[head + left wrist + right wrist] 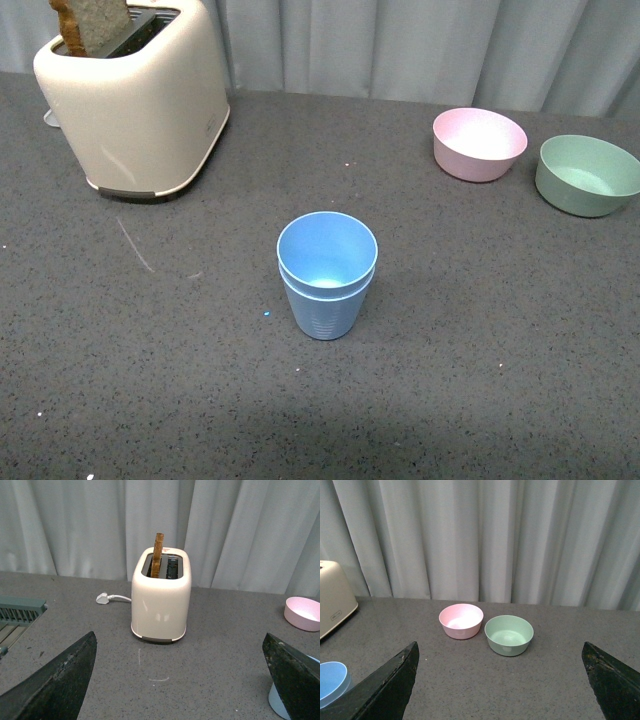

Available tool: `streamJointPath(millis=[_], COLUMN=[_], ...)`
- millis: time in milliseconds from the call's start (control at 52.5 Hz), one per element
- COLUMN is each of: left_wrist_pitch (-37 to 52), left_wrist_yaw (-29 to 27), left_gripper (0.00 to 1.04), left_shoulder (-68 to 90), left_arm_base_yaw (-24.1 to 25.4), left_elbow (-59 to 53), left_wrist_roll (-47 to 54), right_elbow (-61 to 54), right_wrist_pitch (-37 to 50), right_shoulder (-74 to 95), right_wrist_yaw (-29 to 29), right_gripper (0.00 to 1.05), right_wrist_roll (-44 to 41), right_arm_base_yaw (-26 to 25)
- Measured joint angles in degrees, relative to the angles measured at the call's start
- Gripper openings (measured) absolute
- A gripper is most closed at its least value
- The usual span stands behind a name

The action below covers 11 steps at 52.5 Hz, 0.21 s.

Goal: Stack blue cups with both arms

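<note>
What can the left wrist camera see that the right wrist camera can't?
Only the left wrist view shows the bread slice standing in the toaster's slot, the white plug behind it, and a green rack at the table's edge. Only the right wrist view shows the green bowl. Both show the toaster, the pink bowl, a bit of the blue cups, the curtain, and open gripper fingers.

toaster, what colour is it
Cream toaster with a dark base trim, clearest in the left wrist view.
</note>
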Motion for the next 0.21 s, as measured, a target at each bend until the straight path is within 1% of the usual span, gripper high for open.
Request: streamJointPath(millis=[209], left_wrist_pitch=[0.0], left_wrist_yaw=[0.0], left_gripper=[0.98], left_shoulder=[0.0], left_arm_base_yaw=[0.0], left_elbow=[0.0], left_wrist_roll=[0.0], right_elbow=[0.0], right_wrist_pitch=[0.0], right_shoulder=[0.0], right_wrist_yaw=[0.0], right_gripper=[0.95], right_wrist_roll=[0.0], right_arm_base_yaw=[0.0])
